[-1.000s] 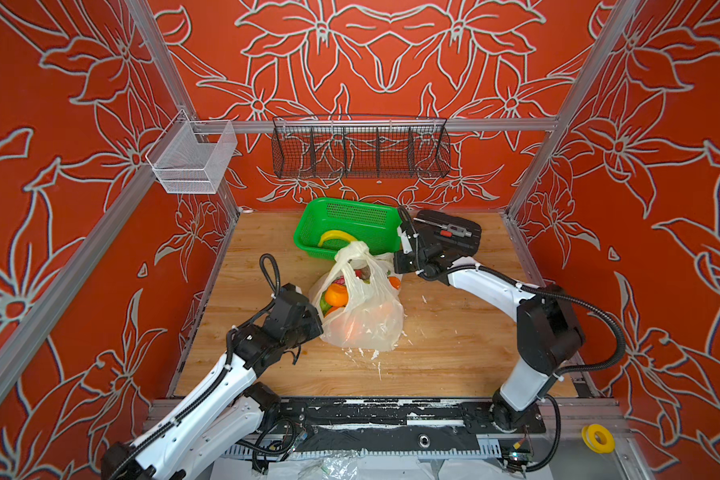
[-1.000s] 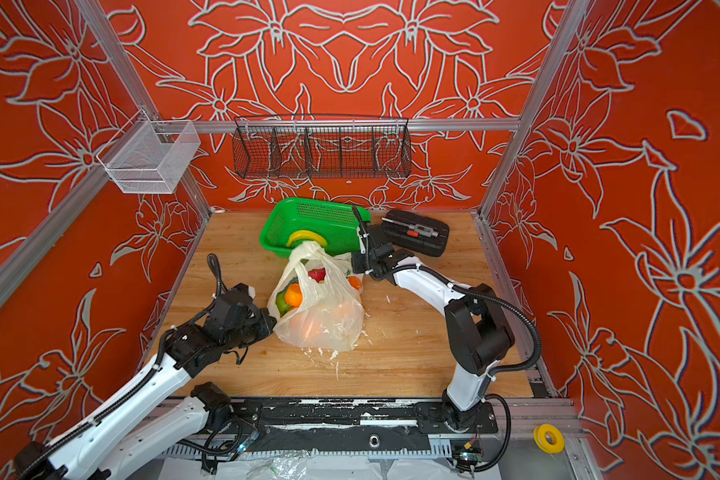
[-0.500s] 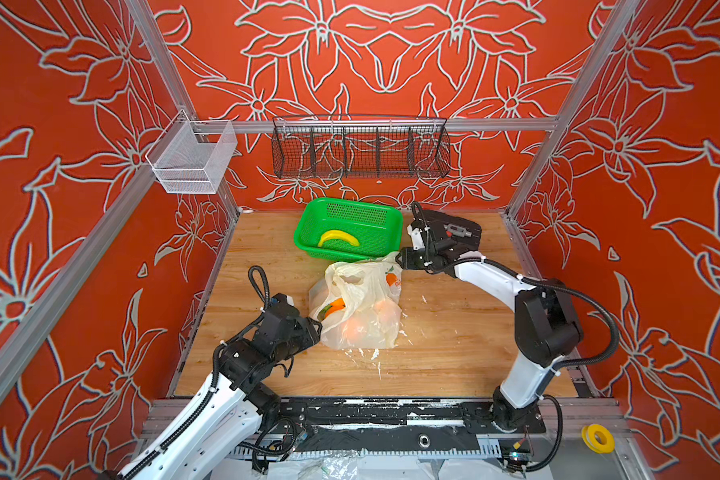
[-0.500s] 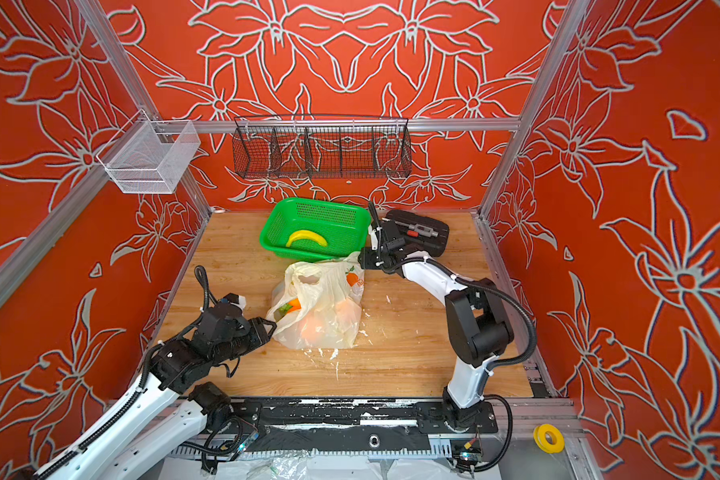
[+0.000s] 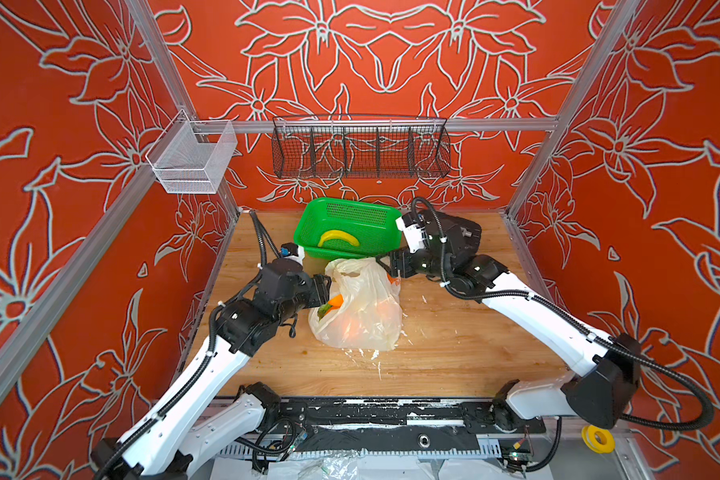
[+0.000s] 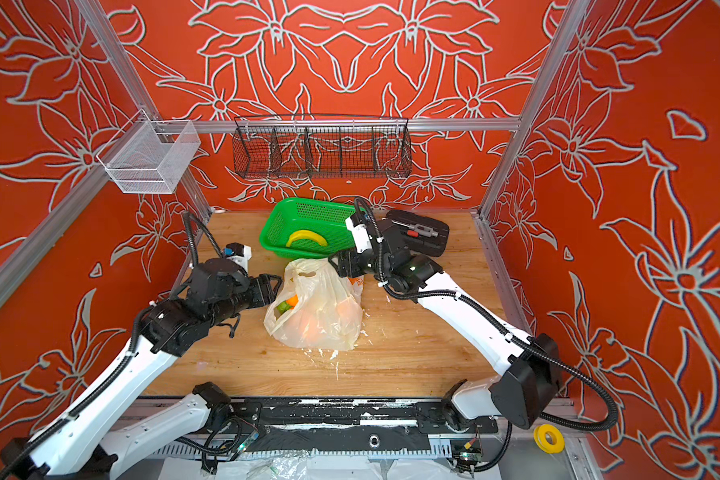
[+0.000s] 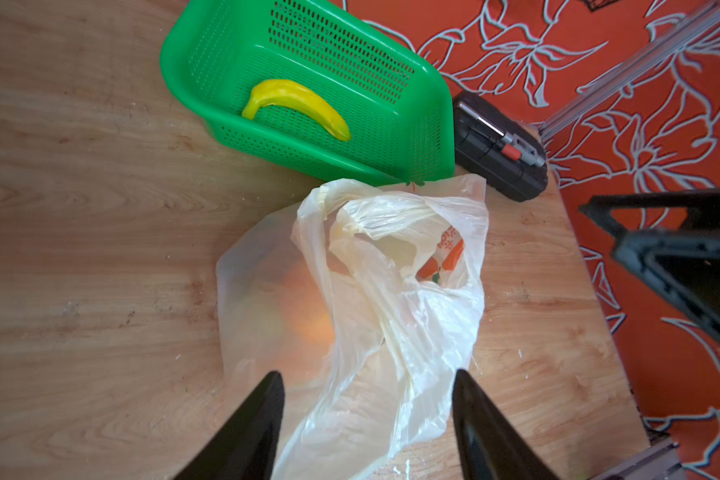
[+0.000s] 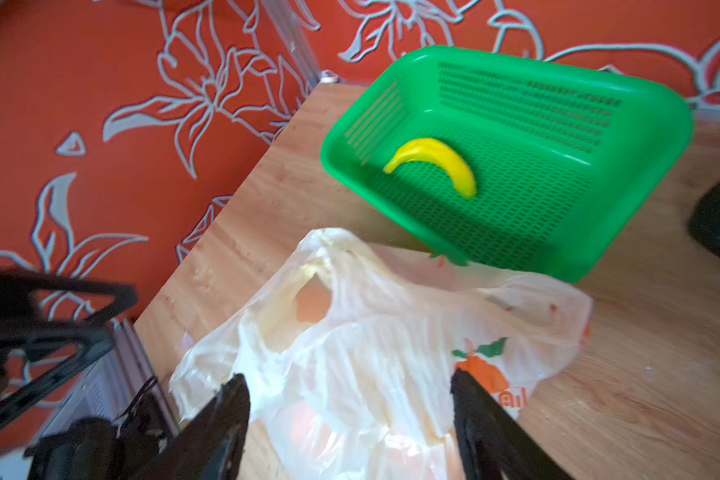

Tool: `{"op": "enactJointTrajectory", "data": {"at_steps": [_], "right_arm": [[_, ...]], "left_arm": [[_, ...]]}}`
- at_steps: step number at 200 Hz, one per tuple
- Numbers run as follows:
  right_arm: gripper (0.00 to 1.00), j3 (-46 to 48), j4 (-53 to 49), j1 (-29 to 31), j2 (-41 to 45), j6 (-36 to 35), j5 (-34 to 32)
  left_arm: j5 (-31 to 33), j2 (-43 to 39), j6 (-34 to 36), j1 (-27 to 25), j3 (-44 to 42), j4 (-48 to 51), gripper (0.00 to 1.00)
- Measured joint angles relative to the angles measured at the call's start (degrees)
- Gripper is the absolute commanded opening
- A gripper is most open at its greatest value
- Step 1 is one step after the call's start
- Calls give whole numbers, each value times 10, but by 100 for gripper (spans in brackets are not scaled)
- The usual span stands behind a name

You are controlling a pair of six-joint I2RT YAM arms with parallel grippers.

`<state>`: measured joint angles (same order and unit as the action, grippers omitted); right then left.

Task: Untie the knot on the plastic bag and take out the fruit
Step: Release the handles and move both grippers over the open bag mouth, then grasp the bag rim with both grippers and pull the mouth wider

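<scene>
**A:** Where's the bag, and does either arm have it?

**B:** The thin, translucent cream-white plastic bag (image 5: pixel 362 316) lies slumped in the middle of the wooden tabletop (image 5: pixel 454 353). It is just on the near side of the green perforated plastic basket (image 5: pixel 350 251), which holds the curved yellow banana (image 5: pixel 338 239). Neither arm has it. The left gripper (image 5: pixel 323 289) stands spread at the bag's left edge. The right gripper (image 5: pixel 385 266) stands spread at its far right corner and pinches nothing.

**A:** And the knot?

**B:** I see no tied knot. The handle strips (image 7: pixel 387 214) lie loose. The mouth gapes to the left, showing a round orange (image 5: pixel 336 300) and something green (image 5: pixel 324 309).

**A:** How will it handle?

**B:** The film looks soft, light and slippery, so I expect it to bunch and slide rather than stay put. The weight is all in the fruit, which will roll. I'd have one gripper pinch the mouth's rim or a handle strip to hold it open. The other can reach in from the left for the orange, gripping it across its middle with wide fingers. The risk is catching film along with the fruit and dragging the whole bag.
</scene>
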<state>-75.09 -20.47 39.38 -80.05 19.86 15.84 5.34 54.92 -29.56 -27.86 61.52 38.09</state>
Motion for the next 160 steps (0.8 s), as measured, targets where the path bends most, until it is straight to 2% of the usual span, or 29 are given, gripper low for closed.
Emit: {"op": "enactJointTrajectory", "data": {"at_steps": [39, 84, 104, 120, 160], "right_arm": [[81, -79, -53, 55, -58, -30, 14], [84, -141, -101, 88, -159, -61, 18], [82, -174, -123, 93, -207, -74, 17], [71, -193, -142, 96, -234, -85, 6], [26, -198, -165, 99, -247, -96, -26]], "left_arm": [[-24, 64, 19, 17, 22, -1, 62], [-71, 67, 22, 56, 21, -2, 62], [-85, 61, 23, 66, 21, -1, 62], [-91, 56, 27, 71, 19, 1, 62], [-108, 53, 41, 76, 14, 14, 63]]}}
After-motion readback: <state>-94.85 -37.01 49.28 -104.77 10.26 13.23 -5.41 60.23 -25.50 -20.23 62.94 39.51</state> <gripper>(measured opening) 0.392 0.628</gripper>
